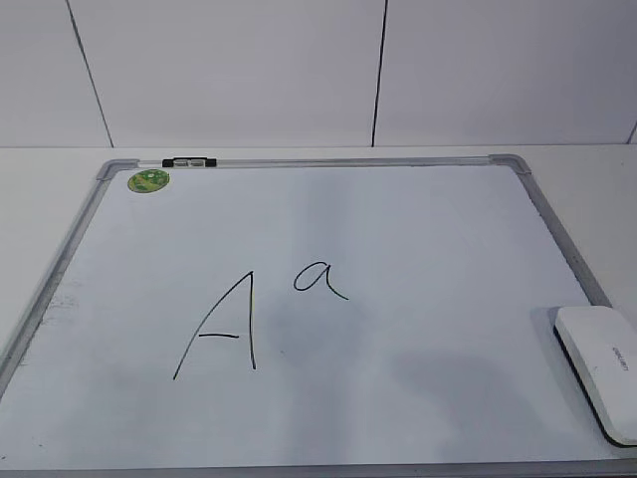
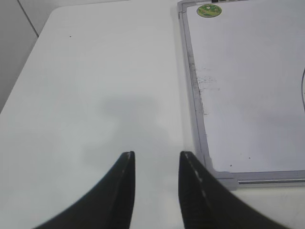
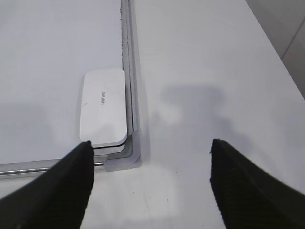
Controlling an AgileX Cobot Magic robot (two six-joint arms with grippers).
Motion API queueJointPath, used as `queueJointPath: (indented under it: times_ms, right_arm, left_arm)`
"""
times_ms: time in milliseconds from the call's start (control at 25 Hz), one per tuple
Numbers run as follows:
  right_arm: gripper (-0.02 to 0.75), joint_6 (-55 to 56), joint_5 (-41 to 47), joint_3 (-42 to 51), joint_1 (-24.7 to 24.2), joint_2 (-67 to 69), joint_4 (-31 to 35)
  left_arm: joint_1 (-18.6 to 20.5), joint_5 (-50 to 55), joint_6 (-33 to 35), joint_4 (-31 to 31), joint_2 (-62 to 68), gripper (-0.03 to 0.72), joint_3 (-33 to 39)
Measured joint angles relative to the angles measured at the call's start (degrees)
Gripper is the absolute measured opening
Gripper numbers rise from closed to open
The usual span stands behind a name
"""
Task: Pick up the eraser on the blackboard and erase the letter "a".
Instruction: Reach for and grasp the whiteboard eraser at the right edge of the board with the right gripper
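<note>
Blackboard (image 1: 418, 239) lies flat on white tabletop (image 2: 95, 86), grey frame all round. Round green sticker (image 1: 148, 180) sits in the far left corner; small black-and-white clip (image 1: 188, 161) rides on the far frame rail just beside it. Capital "A" (image 1: 221, 327) and letter "a" (image 1: 319, 278) are drawn near the board's middle, side by side, not touching, with bare board around both. Faint dark smudges mark the board along its left rail in the left wrist view.

Eraser (image 3: 104, 106) rests on the board in the near right corner, long side tight against the right frame rail, one end near the rounded corner piece. Nothing lies on top of it.

Left gripper (image 2: 156, 160) hangs over bare tabletop just outside the board's near left corner, jaws moderately apart, holding nothing. Right gripper (image 3: 150, 152) hangs over that near right corner, jaws spread wide and empty, left finger (image 3: 71, 181) near the eraser's end, right one over open tabletop beside the board.
</note>
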Motion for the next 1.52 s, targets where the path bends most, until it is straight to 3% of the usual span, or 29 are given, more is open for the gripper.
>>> queueJointPath:
  times_ms: [400,680,960,1520]
  right_arm:
    - [0.575,-0.7,-0.8,-0.2,0.0,0.0,-0.8]
    - [0.575,-3.0,-10.3,-1.3,0.0,0.7,3.2]
    - [0.576,-11.0,-14.4,-4.3,0.5,14.5,12.0]
    - [0.575,-12.7,-7.4,-16.5,7.8,42.4,15.1]
  left_arm:
    - [0.0,0.0,0.0,0.0,0.0,0.235,0.0]
    - [0.0,0.0,0.0,0.0,0.0,0.235,0.0]
    - [0.0,0.0,0.0,0.0,0.0,0.235,0.0]
    - [0.0,0.0,0.0,0.0,0.0,0.235,0.0]
